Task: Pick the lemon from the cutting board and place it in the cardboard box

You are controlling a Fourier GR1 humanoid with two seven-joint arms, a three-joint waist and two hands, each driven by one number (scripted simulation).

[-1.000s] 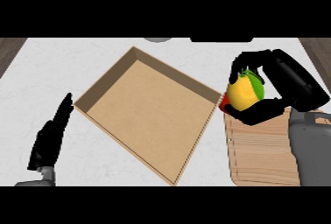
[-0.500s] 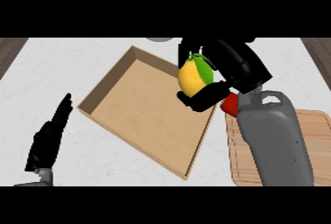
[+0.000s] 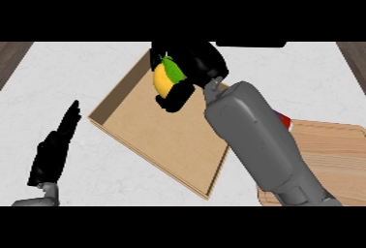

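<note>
risk: we judge the main danger is letting go too near the far wall of the box; the lemon hangs over the box's upper corner, and a round fruit released there could strike the rim and roll out onto the counter.
cause: we cannot read how high the fruit sits above the box floor, so a drop from where it is could bounce rather than settle.
second risk: the forearm crosses the box's right wall; lowering without care could nudge the box sideways, as we see it.
right hand: our right hand has its fingers and thumb curled round the lemon, with the yellow skin and a green tip showing between them.
lemon: held in the air inside that grasp, over the far part of the box, well away from the cutting board.
left hand: our left hand rests on the counter at the left, fingers straight, holding nothing, apart from the box.
red thing: a small red shape peeks out beside the forearm at the board's edge; we cannot tell what it is.
</note>
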